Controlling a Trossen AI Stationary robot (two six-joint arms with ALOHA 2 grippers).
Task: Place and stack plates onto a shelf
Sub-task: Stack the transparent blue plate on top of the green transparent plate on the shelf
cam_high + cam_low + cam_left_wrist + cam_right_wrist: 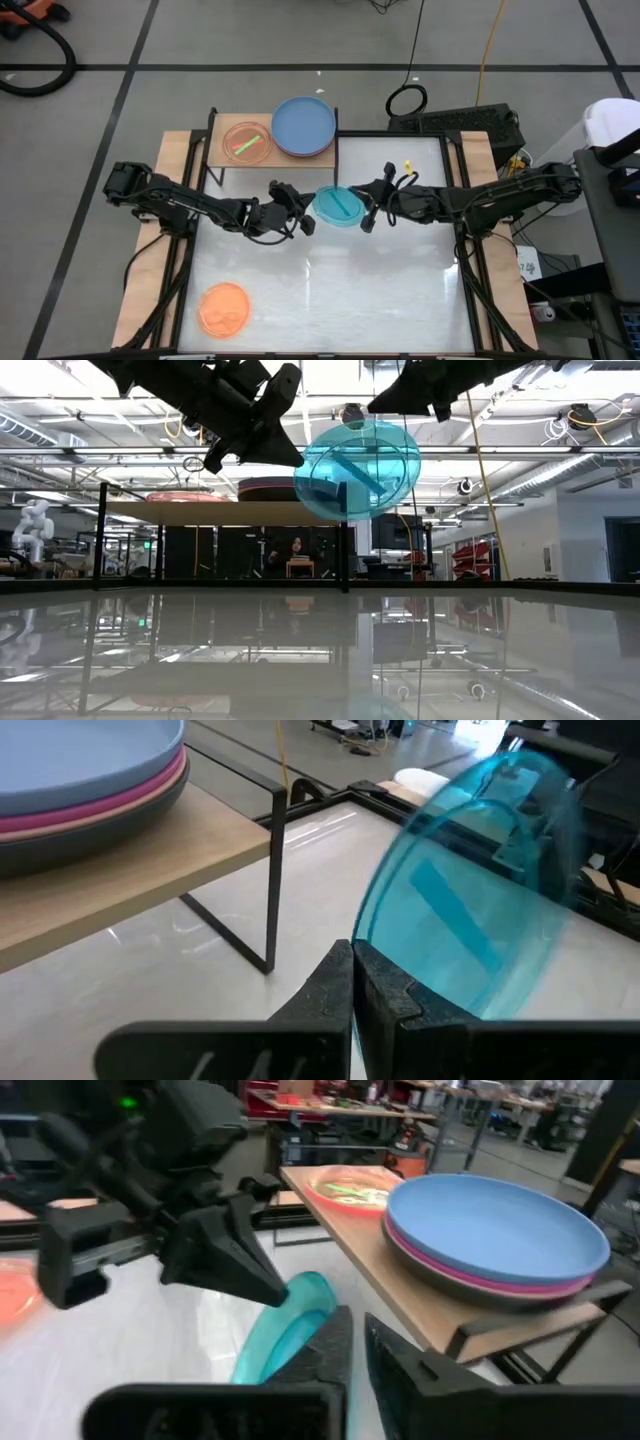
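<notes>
A translucent cyan plate (338,206) hangs in the air between my two grippers, tilted steeply on edge (355,468). My left gripper (307,219) is shut on its left rim and my right gripper (368,212) is just letting go of its right rim. The shelf (290,160) stands at the table's far left. It carries a stack of large plates with the blue one (303,127) on top, and a small pink plate (246,142) with green in it. A translucent orange plate (224,308) lies flat on the tabletop near the near left corner. My left gripper pinches the cyan plate's rim (372,982) between its two fingers, coming level from the table's left. The plate stands up beyond the fingers, lifted clear of the table. My right gripper is opening beside the opposite rim (300,1315), coming level from the table's right. The plate is clear of the table and tilted on edge.
The shelf's thin black leg (270,880) stands close to the cyan plate, toward the far left. The large stack (495,1230) fills the shelf's right end, the small pink plate (350,1185) its left end. Bare white tabletop (380,290) lies below and nearer.
</notes>
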